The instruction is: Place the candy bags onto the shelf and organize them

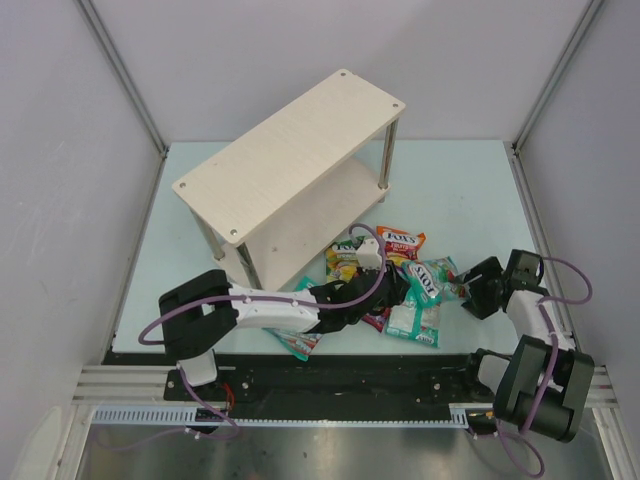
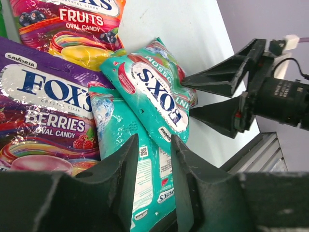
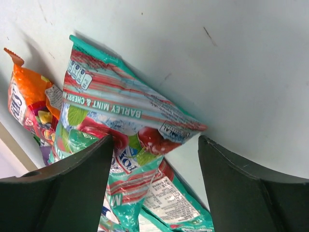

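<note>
We see the candy bags (image 1: 405, 285) as flat, glossy foil pouches, each printed with "FOX'S" in big letters and bright fruit pictures. They all lie in a loose, overlapping heap on the pale green tabletop (image 1: 470, 190), just in front of the 2-tier pale wooden shelf (image 1: 290, 160) with its thin metal posts, not on it.

From the left wrist we read a purple "BERRIES" pouch (image 2: 43, 106), a red-orange "FRUITS" pouch (image 2: 72, 24) beyond it, and 2 teal ones: an upper teal pouch (image 2: 154, 96) lying crosswise over a lower teal pouch (image 2: 116, 135). From above, a green-yellow pouch (image 1: 345, 262) lies nearest the shelf, and 1 more lone teal pouch (image 1: 295, 342) sits apart beneath the left arm.

The left gripper (image 2: 153, 142) hangs over the lower teal pouch, jaws a little apart, the pouch running under the gap; we cannot tell whether they touch it. The right gripper (image 3: 155, 140) has its jaws spread wide around a corner of the upper teal pouch, which is red-striped and marked "BARLEY MINT & CHERRY", without clamping it.
</note>
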`<state>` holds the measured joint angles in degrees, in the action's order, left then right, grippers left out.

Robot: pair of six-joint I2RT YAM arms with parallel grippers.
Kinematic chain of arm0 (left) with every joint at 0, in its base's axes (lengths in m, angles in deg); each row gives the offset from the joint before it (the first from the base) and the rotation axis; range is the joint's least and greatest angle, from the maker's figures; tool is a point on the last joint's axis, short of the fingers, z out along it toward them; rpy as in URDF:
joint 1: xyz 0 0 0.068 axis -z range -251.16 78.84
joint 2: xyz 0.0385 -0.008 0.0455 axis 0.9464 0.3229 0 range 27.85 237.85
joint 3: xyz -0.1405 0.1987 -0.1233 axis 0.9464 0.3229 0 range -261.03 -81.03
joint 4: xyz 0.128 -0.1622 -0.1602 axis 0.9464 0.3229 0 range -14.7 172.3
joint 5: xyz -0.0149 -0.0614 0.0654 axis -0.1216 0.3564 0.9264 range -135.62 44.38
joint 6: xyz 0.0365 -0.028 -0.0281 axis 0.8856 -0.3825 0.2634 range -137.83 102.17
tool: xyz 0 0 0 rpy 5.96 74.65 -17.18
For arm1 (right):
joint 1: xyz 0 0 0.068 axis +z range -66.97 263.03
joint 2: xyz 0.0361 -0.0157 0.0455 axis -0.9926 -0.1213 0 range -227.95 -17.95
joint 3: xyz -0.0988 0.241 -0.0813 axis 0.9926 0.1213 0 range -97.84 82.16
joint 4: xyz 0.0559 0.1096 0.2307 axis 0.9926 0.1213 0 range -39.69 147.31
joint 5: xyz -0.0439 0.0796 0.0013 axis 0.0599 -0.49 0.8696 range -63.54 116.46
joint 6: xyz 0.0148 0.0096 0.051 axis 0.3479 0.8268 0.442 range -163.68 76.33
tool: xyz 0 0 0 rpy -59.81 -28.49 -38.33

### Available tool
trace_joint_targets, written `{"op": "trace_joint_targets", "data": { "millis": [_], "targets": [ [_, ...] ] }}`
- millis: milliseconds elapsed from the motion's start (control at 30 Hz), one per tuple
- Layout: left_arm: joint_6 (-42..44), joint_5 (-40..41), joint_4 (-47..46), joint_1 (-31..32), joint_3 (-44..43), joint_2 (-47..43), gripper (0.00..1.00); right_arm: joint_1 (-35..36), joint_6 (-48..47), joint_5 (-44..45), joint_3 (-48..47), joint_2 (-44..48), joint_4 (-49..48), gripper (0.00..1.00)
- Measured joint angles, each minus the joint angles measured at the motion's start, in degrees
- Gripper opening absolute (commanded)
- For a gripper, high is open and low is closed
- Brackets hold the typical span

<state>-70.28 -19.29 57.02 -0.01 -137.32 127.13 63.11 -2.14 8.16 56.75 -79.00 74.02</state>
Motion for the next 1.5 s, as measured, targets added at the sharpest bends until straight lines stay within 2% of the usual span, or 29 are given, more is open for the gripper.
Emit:
{"op": "trace_joint_targets", "data": {
  "millis": [167, 267, 300, 333, 367, 500, 633, 700, 733, 800, 833, 933, 1033, 1500],
  "targets": [
    [0.09, -0.07, 0.00, -0.09, -0.44, 0.24, 0.39, -0.20, 1.07, -1.55, -0.37, -4.22, -4.28, 0.66],
    [0.07, -0.13, -0.02, -0.17, -0.44, 0.48, 0.40, -0.20, 1.75, -3.04, -0.37, -6.34, -7.13, 0.51],
    [0.07, -0.20, -0.02, -0.22, -0.44, 0.57, 0.41, -0.20, 1.99, -3.63, -0.37, -7.06, -8.11, 0.42],
    [0.04, -0.33, -0.07, -0.33, -0.44, 0.72, 0.41, -0.20, 1.95, -3.98, -0.37, -7.80, -8.87, 0.37],
    [0.02, -0.59, -0.17, -0.46, -0.44, 0.87, 0.41, -0.20, 2.08, -4.70, -0.37, -8.72, -9.75, 0.25],
    [-0.09, -1.55, -0.66, -1.20, -0.44, 2.08, 0.41, -0.61, 2.91, -7.74, -0.15, -11.08, -13.75, 0.02],
    [-0.20, -2.56, -0.81, -1.75, -0.42, 3.37, 0.42, -0.81, 3.58, -10.34, 0.61, -12.41, -17.25, 0.00],
    [-0.20, -2.69, -0.81, -1.88, -0.39, 3.48, 0.46, -0.96, 3.89, -11.21, 0.98, -12.68, -18.32, 0.00],
    [-0.22, -2.73, -0.87, -1.92, -0.39, 3.48, 0.57, -1.01, 3.96, -11.43, 1.16, -12.63, -18.64, 0.00],
    [-0.22, -2.91, -1.16, -1.97, -0.39, 3.45, 0.68, -1.14, 4.17, -11.76, 1.40, -12.39, -18.91, 0.00],
    [-0.37, -3.10, -1.33, -2.05, -0.37, 3.45, 0.77, -1.18, 4.26, -11.85, 1.51, -12.13, -18.88, 0.00],
    [-0.72, -3.85, -2.51, -2.51, -0.28, 3.45, 0.92, -1.18, 4.68, -12.13, 2.19, -10.32, -18.01, 0.00],
    [-1.05, -4.59, -3.61, -2.97, -0.31, 3.45, 0.99, -1.18, 4.96, -12.44, 2.45, -8.57, -16.68, 0.00],
    [-3.58, -8.57, -8.63, -3.10, 0.00, 5.55, 1.00, -1.16, 8.33, -18.69, 4.35, -2.69, -13.51, 0.00]
  ]
}}
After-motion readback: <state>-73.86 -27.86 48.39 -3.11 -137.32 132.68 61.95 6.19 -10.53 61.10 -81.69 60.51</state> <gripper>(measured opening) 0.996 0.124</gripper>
